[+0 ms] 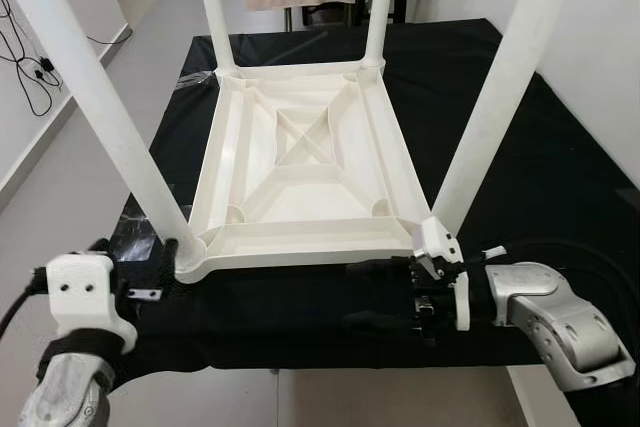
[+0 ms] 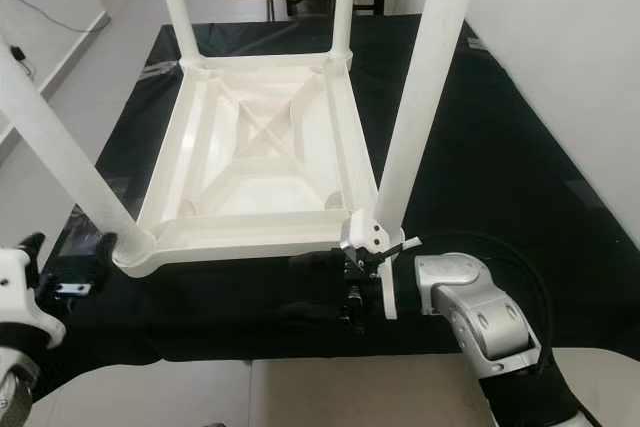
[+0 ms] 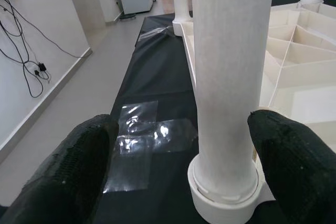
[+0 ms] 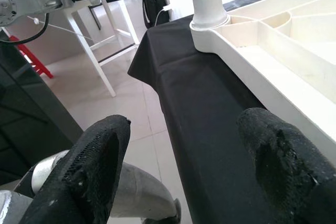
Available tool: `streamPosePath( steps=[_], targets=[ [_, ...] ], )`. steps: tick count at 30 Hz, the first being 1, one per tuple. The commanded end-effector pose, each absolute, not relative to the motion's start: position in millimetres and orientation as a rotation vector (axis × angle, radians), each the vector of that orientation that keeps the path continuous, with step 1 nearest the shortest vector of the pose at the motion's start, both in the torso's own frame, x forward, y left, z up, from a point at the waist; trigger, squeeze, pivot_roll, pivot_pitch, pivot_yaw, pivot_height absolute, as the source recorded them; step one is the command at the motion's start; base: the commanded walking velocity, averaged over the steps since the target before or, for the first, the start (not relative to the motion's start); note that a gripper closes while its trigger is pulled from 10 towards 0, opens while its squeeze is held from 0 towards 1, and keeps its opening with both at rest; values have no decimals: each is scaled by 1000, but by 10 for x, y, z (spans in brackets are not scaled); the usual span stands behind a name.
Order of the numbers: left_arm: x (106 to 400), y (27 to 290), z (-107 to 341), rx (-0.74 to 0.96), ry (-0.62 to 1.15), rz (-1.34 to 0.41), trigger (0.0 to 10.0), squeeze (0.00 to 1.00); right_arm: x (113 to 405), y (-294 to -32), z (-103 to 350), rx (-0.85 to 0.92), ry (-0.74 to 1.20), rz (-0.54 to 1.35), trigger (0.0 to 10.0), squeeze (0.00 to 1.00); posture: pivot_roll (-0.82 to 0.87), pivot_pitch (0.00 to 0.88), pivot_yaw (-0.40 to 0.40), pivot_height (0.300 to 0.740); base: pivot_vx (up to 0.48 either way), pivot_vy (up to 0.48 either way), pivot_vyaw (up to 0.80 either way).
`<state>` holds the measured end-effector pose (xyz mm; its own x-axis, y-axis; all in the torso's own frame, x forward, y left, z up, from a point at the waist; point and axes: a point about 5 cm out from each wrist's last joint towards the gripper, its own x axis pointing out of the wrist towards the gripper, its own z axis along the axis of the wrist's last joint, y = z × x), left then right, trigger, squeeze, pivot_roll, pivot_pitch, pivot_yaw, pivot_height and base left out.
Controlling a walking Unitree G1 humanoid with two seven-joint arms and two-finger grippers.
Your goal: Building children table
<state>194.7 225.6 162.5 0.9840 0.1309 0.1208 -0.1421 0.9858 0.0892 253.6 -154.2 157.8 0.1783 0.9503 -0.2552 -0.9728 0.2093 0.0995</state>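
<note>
White plastic table (image 1: 300, 162) lies upside down on black cloth (image 1: 560, 177), four legs up. Head views: both grippers sit at its near edge.

Left wrist view: left gripper (image 3: 191, 166), fingers spread, straddles the near-left leg (image 3: 231, 77); I'd close squarely, press straight down. Tape (image 3: 142, 140) glints alongside.

Right wrist view: right gripper (image 4: 186, 156) spread, holding nothing.

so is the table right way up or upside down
Upside down: the table lies top-down on the black cloth, all four legs pointing up.

A cream-white table (image 1: 300, 177) lies on a black cloth (image 1: 560, 177); both silver arms carry black fingers (image 3: 79, 171).
</note>
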Motion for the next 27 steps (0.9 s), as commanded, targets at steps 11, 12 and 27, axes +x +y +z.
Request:
streamPosePath(
  steps=[11, 12, 27],
  targets=[
    [2001, 2296, 1574, 45, -65, 107, 10000, 0, 2503, -1437, 1654, -95, 253, 1401, 10000, 0, 51, 115, -24, 740, 0, 0, 0],
    [2001, 2296, 1574, 45, -65, 107, 10000, 0, 2503, -1437, 1654, -95, 253, 1401, 10000, 0, 51, 115, -24, 740, 0, 0, 0],
    [2033, 2365, 1551, -9, 1, 126, 10000, 0, 2452, -1359, 1788, -109, 211, 1439, 10000, 0, 53, 144, -23, 740, 0, 0, 0]
  ],
)
